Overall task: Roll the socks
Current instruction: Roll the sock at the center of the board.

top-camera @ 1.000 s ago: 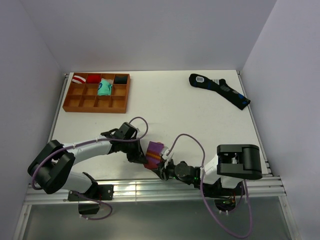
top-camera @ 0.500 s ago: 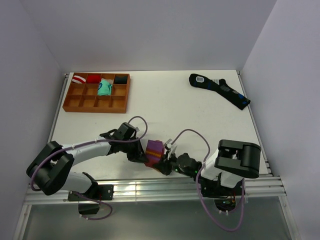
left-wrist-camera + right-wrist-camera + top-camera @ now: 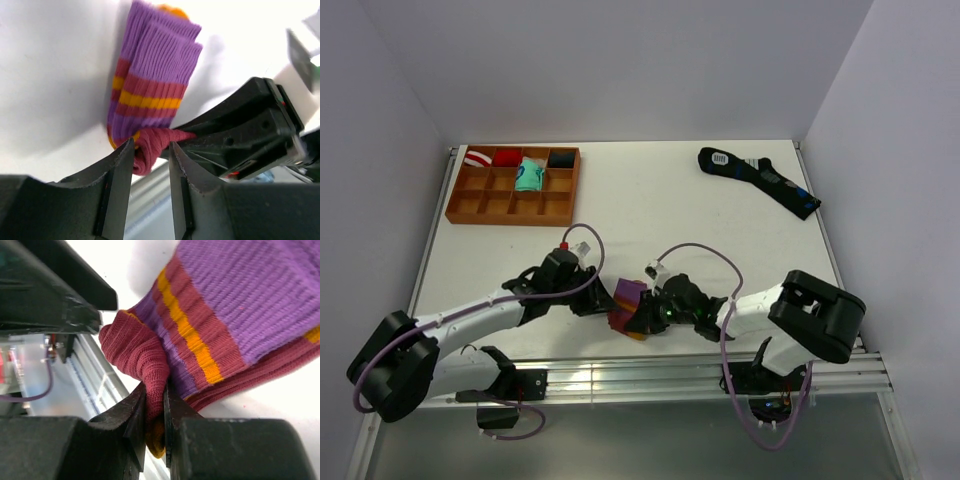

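The sock (image 3: 629,296) is a folded maroon bundle with a purple cuff and orange stripes, lying near the table's front edge. My left gripper (image 3: 601,306) reaches it from the left. In the left wrist view its jaws (image 3: 150,149) stand narrowly apart, around a maroon fold of the sock (image 3: 155,75). My right gripper (image 3: 646,314) comes in from the right. In the right wrist view it (image 3: 156,390) is shut tight on a maroon fold of the sock (image 3: 240,305), with orange fabric showing below the pinch. The two grippers nearly touch.
A wooden compartment tray (image 3: 510,205) sits at the back left with small rolled bundles (image 3: 528,175) in its far row. A long black sock with blue marks (image 3: 760,180) lies at the back right. An aluminium rail (image 3: 620,380) runs along the front edge.
My right gripper has turned almost in place, its wrist still to the right of the sock. My left gripper has risen a little. The sock bundle has bunched up between the grippers.
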You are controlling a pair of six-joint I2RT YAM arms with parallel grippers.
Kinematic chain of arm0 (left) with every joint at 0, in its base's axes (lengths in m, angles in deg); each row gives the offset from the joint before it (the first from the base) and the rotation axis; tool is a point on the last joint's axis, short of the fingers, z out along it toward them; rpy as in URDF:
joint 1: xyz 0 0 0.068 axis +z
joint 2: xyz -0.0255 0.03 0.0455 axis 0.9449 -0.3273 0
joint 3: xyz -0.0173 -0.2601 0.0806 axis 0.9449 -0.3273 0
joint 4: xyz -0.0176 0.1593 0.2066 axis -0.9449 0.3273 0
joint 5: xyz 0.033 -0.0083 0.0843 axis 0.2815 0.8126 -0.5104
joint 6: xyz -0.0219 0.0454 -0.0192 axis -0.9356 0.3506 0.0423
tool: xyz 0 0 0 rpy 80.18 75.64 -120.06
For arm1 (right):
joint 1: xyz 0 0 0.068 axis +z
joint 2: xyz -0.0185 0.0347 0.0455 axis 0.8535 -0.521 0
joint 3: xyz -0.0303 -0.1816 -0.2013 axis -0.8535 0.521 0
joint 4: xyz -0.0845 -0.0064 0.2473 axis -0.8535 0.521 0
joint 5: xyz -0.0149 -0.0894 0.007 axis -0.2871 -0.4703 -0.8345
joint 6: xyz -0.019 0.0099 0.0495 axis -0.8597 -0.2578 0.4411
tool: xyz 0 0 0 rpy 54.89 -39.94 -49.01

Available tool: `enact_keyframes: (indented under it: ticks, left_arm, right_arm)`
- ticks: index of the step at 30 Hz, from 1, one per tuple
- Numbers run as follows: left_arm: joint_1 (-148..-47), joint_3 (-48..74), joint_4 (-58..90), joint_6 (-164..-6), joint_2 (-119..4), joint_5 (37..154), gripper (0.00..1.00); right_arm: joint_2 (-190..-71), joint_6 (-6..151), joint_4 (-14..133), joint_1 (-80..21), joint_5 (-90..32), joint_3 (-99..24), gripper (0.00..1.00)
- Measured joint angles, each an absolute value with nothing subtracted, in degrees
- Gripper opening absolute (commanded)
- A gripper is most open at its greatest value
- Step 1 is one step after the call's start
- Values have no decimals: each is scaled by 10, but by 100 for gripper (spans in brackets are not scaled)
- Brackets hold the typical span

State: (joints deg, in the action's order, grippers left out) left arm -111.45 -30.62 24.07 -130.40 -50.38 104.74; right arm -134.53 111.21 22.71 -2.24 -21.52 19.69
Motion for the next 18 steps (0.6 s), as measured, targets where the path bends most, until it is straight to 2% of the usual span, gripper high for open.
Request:
enact_keyframes:
  ticks: [5,11,17,18]
  left_arm:
    - [-1143,-345,179,-1293,-461,974,40]
    - [-1228,-396,85,-1274,-433,873,41]
    - [-1249,-464,12,-1243,-379,797,46]
    - [-1252,-472,1,-1236,-373,786,51]
  right_arm:
    - [-1342,1144,309,-64,-140,164,8]
    - [-1354,1172,373,-105,-63,137,3]
    - [-1365,1194,408,-141,2,131,0]
    - [-1366,1197,415,-149,14,131,0]
